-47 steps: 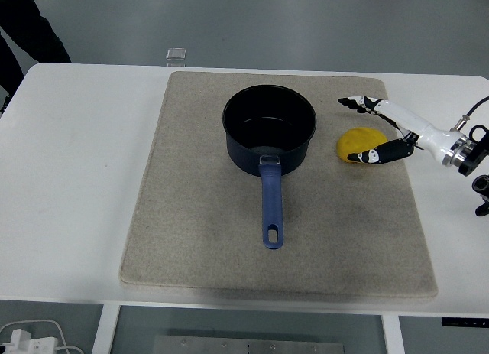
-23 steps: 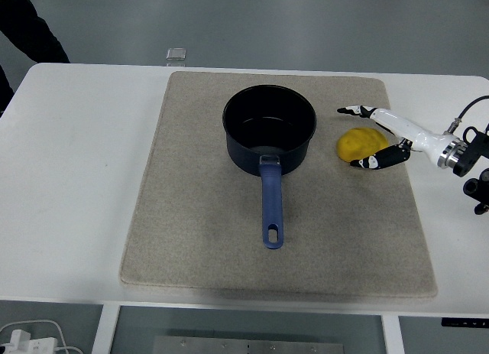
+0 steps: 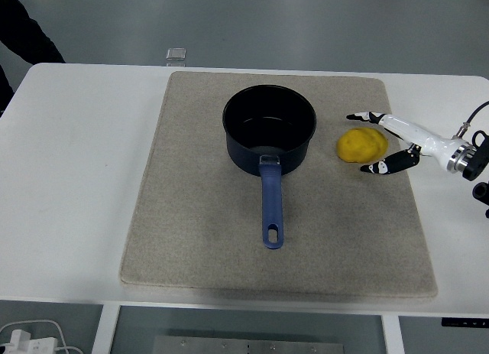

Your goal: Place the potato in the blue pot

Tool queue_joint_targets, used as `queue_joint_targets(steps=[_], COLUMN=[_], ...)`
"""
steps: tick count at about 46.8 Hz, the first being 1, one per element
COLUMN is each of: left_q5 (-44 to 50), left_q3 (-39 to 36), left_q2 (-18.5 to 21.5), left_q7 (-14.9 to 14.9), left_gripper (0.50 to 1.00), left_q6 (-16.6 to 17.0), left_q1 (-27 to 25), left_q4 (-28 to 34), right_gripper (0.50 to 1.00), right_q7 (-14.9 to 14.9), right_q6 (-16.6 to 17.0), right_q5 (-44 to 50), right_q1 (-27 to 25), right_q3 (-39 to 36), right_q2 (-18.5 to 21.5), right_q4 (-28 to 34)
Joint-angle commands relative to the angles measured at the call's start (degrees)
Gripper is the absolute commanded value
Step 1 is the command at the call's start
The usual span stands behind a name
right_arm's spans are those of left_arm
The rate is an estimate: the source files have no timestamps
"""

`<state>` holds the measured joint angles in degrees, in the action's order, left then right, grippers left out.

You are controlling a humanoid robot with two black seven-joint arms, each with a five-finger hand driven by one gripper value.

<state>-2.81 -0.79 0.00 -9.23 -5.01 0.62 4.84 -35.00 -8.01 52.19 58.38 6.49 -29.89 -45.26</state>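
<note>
A yellow potato lies on the beige mat, just right of the blue pot. The pot stands upright and holds nothing, its blue handle pointing toward the near edge. My right hand comes in from the right edge, white with black fingertips. Its fingers are spread, one above the potato's right end and one below it, and they hold nothing. The hand sits just right of the potato, apart from it or barely touching. The left arm is out of view.
The white table carries the mat at its middle. A small clear object sits at the far edge behind the mat. A person's dark sleeve shows at the top left corner. Cables lie below the table at the bottom left.
My right hand has drawn back to the right, off the potato, which now shows whole. The potato and the pot have stayed in place.
</note>
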Motion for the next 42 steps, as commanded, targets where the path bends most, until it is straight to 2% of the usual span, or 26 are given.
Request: queue_joint_targets(steps=[1, 18, 25, 29, 32, 33, 42], left_q5=[0.0, 0.0, 0.0, 0.0, 0.0, 0.0, 0.0], left_q3=[0.0, 0.0, 0.0, 0.0, 0.0, 0.0, 0.0], left_q2=[0.0, 0.0, 0.0, 0.0, 0.0, 0.0, 0.0], left_q7=[0.0, 0.0, 0.0, 0.0, 0.0, 0.0, 0.0], left_gripper=[0.996, 0.996, 0.996, 0.996, 0.996, 0.996, 0.996], left_q6=[0.0, 0.0, 0.0, 0.0, 0.0, 0.0, 0.0], left_q1=[0.0, 0.0, 0.0, 0.0, 0.0, 0.0, 0.0], left_q4=[-0.1, 0.0, 0.0, 0.0, 0.0, 0.0, 0.0], right_gripper=[0.94, 0.926, 0.785, 0.617, 0.515, 0.5, 0.5], right_q7=[0.0, 0.0, 0.0, 0.0, 0.0, 0.0, 0.0], right_q6=[-0.2, -2.8, -2.8, -2.8, -2.8, -2.8, -2.8], right_q5=[-0.2, -0.6, -0.7, -0.8, -0.8, -0.8, -0.8], right_q1=[-0.1, -0.5, -0.5, -0.5, -0.5, -0.5, -0.5], right_q3=[-0.3, -0.2, -0.1, 0.0, -0.1, -0.1, -0.2], right_q2=[0.0, 0.3, 0.3, 0.2, 0.1, 0.1, 0.1], right_q4=[0.0, 0.0, 0.0, 0.0, 0.0, 0.0, 0.0])
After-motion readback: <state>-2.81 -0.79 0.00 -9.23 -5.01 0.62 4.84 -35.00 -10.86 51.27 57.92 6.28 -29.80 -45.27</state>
